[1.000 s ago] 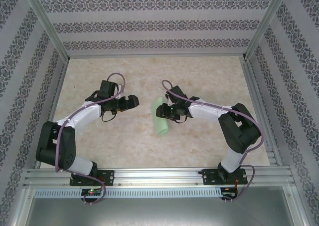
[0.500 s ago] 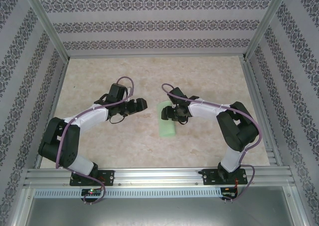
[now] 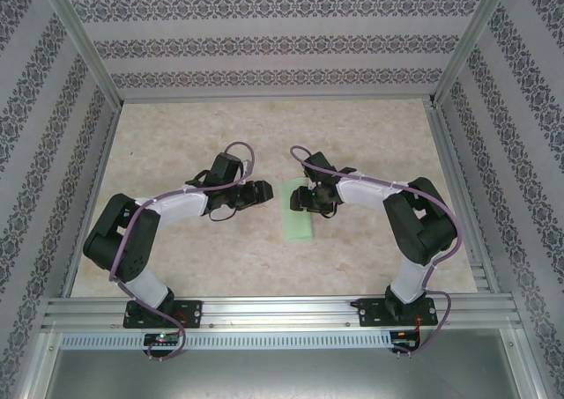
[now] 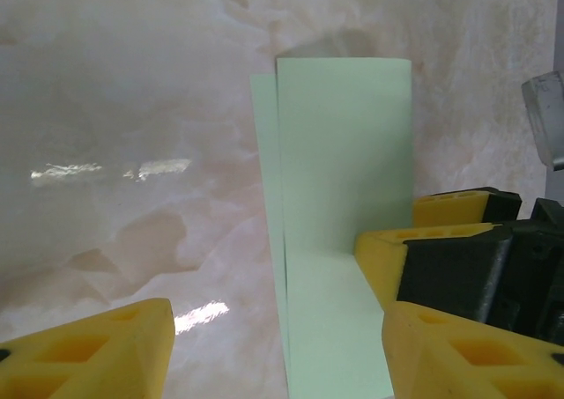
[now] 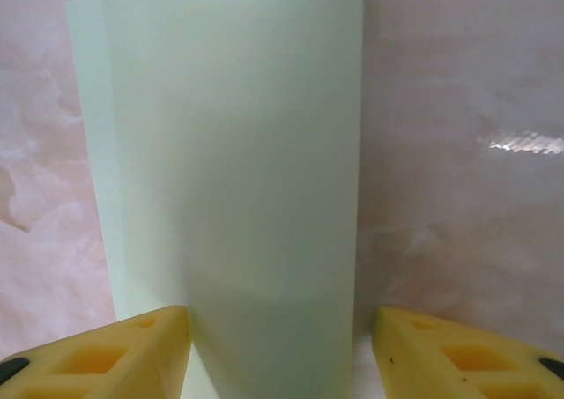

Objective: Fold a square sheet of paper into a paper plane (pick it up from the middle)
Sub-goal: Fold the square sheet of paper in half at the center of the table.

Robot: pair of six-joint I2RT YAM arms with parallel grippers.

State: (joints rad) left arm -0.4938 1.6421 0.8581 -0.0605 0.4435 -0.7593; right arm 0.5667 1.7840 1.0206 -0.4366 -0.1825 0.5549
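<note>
Folding in hand: thin pale green sheet of paper (image 3: 296, 216), doubled over, lies flat on the marble desk (image 3: 220, 126). Left tool (image 3: 263, 192) and right tool (image 3: 304, 198) stand spread, gripping nothing. Next, I reckon: press that crease down.

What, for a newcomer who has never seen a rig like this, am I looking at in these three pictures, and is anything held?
Two robot arms are bolted at a marble-patterned table's near edge. One picture looks down from above; the other two come from wrist cameras, the yellow blocks at the bottom being that arm's own fingers. The left gripper and right gripper face each other over the square sheet of paper: pale green, folded into a strip, lying flat. Both grippers are open; neither seems to hold it.
</note>
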